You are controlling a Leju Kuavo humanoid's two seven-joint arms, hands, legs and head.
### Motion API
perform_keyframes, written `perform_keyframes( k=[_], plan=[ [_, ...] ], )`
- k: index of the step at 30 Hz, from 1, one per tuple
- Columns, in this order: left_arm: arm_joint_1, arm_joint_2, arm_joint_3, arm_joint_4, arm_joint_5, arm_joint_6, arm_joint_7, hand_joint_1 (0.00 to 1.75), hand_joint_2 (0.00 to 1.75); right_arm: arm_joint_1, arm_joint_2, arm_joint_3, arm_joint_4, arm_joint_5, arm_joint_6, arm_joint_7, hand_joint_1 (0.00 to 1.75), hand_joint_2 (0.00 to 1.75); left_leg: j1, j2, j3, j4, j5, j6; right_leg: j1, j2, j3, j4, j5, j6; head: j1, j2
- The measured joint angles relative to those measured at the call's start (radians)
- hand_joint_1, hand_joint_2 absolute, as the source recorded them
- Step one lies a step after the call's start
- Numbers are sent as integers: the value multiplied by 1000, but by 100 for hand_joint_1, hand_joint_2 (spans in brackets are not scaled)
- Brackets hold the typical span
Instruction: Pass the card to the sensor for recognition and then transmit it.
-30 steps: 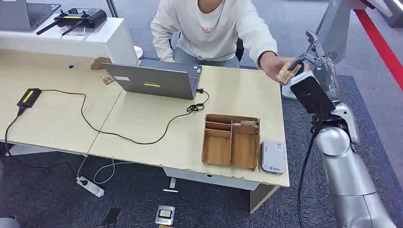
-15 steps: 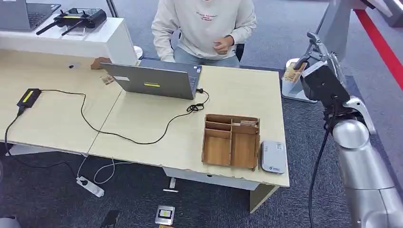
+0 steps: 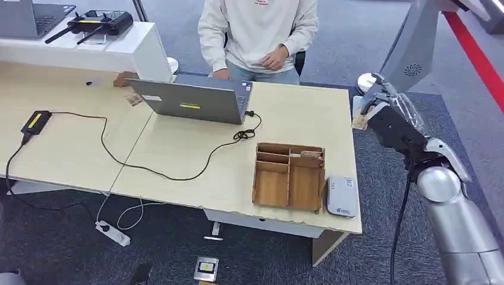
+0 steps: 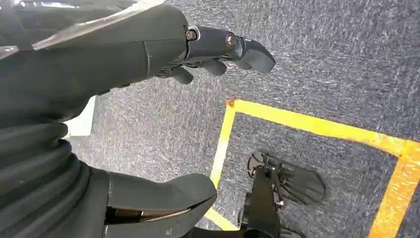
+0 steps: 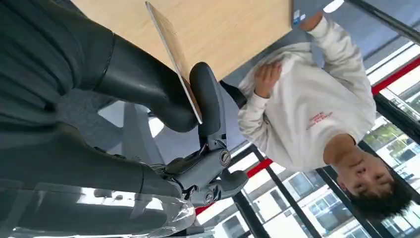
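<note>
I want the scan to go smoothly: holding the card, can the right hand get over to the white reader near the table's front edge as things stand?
Probably yes. The right hand pinches the card just off the table's right edge, and the card reader lies uncovered at that same end, beside the wooden organizer, with nothing between them.

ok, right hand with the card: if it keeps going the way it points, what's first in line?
Probably the table: the right hand holding the card points at its far right edge. Depth is unclear, so it might pass above.
</note>
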Motion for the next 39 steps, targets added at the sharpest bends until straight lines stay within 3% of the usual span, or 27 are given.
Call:
perform_keyframes(
  k=[11, 17, 23, 39],
  plan=[
    [0, 4, -8, 0, -3, -2, -1, 0, 175, 94, -37, 3, -41, 17, 19, 31, 175, 175, 0, 0, 0, 0, 0, 0, 0, 0, 0, 0, 0, 0, -1, 0],
    [-2, 13, -12, 0, -8, -9, -2, 0, 175, 217, -25, 6, -91, 80, -65, 128, 175, 175, 0, 0, 0, 0, 0, 0, 0, 0, 0, 0, 0, 0, -1, 0],
    [-3, 26, -14, -1, -21, -13, -12, 0, 175, 195, -53, 1, -83, 39, 5, 49, 175, 175, 0, 0, 0, 0, 0, 0, 0, 0, 0, 0, 0, 0, 0, 0],
    [-5, 56, -28, 4, -92, -61, -35, 0, 175, 268, -127, -52, -56, 45, -23, 53, 175, 175, 0, 1, 0, 1, -1, 0, 0, 0, 0, 0, 0, 0, 0, 0]
  ],
)
